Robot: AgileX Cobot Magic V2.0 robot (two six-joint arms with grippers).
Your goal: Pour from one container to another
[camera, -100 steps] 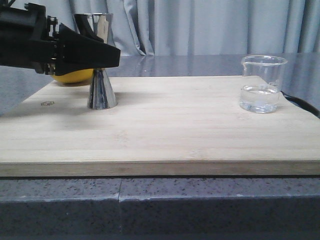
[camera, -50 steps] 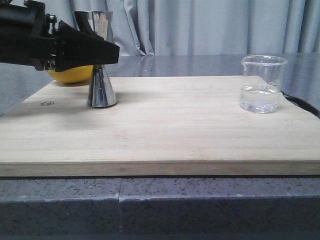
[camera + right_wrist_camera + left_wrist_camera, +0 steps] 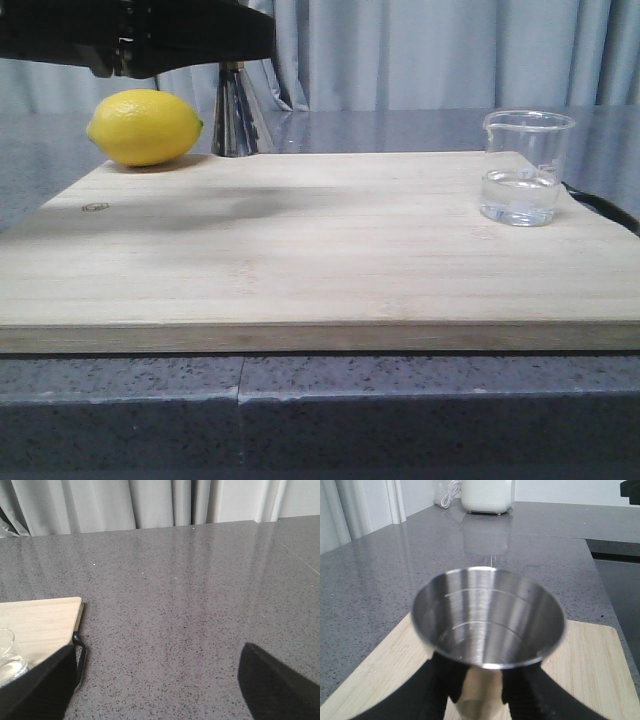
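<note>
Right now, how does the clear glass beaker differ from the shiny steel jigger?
The clear glass beaker stands on the wooden board; the shiny steel jigger is lifted off it, held in the left end effector. The beaker is see-through and holds clear liquid; the jigger is opaque and its cup looks empty. Both stand upright.

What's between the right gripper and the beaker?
A black utensil. The beaker stands at the right end of the board. The lemon and the jigger, held by the left gripper, are at the far left. In the right wrist view, the right gripper is open beside the beaker.
</note>
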